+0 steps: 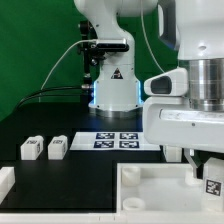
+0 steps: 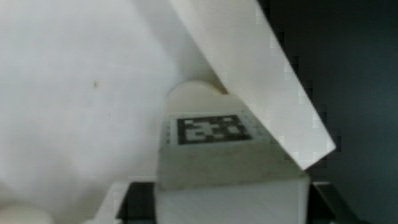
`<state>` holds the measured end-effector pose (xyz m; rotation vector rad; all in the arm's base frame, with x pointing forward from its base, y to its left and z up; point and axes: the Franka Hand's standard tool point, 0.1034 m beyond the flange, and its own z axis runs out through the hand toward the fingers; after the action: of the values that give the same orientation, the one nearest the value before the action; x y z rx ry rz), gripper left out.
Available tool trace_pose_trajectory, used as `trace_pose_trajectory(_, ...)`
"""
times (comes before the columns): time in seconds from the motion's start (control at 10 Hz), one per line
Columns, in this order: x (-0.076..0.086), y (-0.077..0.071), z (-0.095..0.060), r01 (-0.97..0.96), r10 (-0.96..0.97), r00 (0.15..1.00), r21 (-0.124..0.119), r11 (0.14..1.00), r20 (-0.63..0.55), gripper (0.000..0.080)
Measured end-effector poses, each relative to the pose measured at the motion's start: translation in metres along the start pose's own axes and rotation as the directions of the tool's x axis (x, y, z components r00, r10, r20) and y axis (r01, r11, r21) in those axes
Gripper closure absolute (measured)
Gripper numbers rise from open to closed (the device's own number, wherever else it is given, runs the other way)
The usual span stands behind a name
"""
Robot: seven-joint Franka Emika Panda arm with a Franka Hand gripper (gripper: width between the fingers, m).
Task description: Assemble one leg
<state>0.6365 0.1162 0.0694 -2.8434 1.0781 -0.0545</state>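
Note:
My gripper (image 1: pixel 206 170) is at the exterior view's right, low over the large white tray (image 1: pixel 150 192). It is shut on a leg (image 1: pixel 213 185), a small white block with a black-and-white tag. In the wrist view the leg (image 2: pixel 212 130) sits between my dark fingers (image 2: pixel 137 203), with the gripper (image 2: pixel 226 206) closed on its near end. The leg's far end is against the tray's raised wall (image 2: pixel 249 70), near a corner. Two more legs (image 1: pixel 31 148) (image 1: pixel 57 148) lie side by side on the black table at the exterior view's left.
The marker board (image 1: pixel 117 139) lies flat in front of the robot base (image 1: pixel 112 85). Another white part (image 1: pixel 5 182) shows at the lower left edge. A green backdrop stands behind the table.

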Motion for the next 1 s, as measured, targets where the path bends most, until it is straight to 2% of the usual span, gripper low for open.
trace_pose_trajectory(0.1, 0.0013, 0.0028, -0.0001, -0.177, 0.177, 0.984, 0.000, 0.984, 0.017, 0.0498)
trace_pose_trajectory(0.2, 0.0009, 0.0043, 0.0000, -0.398, 0.398, 0.917, -0.005, 0.917, 0.042, 0.0502)
trace_pose_trajectory(0.4, -0.0008, 0.0037, 0.0012, -0.720, 0.718, 0.689, -0.015, 0.693, 0.095, 0.0504)
trace_pose_trajectory(0.6, -0.0012, 0.0041, 0.0010, -0.852, 0.848, 0.515, -0.037, 0.523, 0.123, 0.0503)
trace_pose_trajectory(0.7, -0.0015, 0.0039, 0.0008, -0.883, 0.880, 0.460, -0.047, 0.468, 0.119, 0.0503)
trace_pose_trajectory(1.0, -0.0018, 0.0048, 0.0019, -0.888, 0.885, 0.450, -0.049, 0.458, 0.117, 0.0490)
